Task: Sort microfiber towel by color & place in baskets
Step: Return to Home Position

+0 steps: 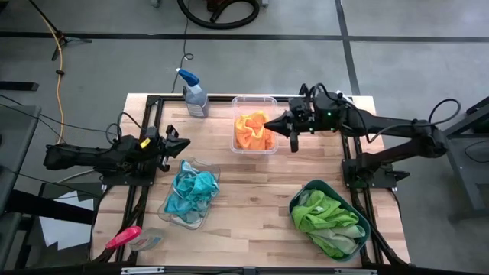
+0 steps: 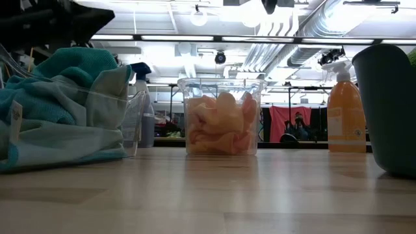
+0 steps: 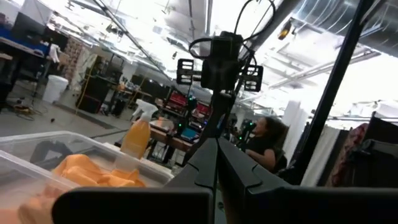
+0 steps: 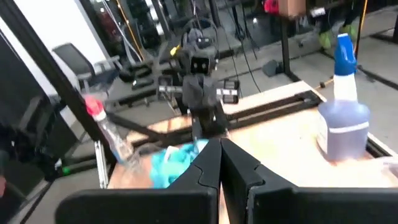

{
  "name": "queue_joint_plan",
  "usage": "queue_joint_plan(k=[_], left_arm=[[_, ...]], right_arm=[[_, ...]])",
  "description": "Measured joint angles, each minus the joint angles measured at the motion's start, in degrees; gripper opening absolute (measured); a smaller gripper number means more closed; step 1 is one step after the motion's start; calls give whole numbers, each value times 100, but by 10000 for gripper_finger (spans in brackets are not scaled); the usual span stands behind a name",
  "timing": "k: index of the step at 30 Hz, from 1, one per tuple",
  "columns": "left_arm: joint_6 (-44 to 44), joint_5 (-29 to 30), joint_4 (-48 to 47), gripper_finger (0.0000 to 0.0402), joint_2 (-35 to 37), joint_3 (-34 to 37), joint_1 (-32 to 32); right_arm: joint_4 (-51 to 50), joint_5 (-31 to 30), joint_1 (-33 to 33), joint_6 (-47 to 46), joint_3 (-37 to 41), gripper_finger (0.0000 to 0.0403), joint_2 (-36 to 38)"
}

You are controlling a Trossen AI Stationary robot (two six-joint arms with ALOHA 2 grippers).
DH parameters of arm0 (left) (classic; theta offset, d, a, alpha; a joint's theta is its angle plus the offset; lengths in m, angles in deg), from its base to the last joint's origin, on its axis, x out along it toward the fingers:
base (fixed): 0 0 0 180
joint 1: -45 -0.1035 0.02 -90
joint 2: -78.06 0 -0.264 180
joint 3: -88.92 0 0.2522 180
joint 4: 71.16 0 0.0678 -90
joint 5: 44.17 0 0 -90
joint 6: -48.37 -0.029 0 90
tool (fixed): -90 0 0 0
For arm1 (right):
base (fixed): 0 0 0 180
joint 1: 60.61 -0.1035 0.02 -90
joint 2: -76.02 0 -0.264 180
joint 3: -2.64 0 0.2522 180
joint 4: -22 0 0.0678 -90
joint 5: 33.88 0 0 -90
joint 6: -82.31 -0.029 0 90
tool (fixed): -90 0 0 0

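Sorting looks complete: orange towels (image 1: 254,131) fill the clear tub (image 1: 254,150), blue towels (image 1: 191,192) the shallow dish (image 1: 208,169), green towels (image 1: 325,214) the teal basin (image 1: 299,192). Left claw (image 1: 182,143) and right claw (image 1: 293,143) hover empty, fingers pressed together, above the counter (image 1: 252,229).

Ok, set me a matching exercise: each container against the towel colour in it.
Containers:
1. deep tub
2. shallow dish
3. teal basin

Contents:
A. green towels
B. orange towels
C. blue towels

Pairs: 1-B, 2-C, 3-A
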Motion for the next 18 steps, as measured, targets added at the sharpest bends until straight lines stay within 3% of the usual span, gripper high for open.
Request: queue_joint_plan(k=[7, 10, 14, 18], left_arm=[[3, 460, -492, 0, 5, -4, -4], [3, 481, -760, 0, 0, -4, -2], [2, 482, -1076, 1, 0, -4, -2], [3, 483, -1322, 1, 0, -7, -2]], right_arm=[[-1760, 4, -8, 402, 2, 0, 632], [-2031, 35, -93, 446, 316, 0, 1093], [-1462, 109, -271, 260, 1504, 0, 2079], [-83, 110, -474, -244, 3161, 0, 3225]])
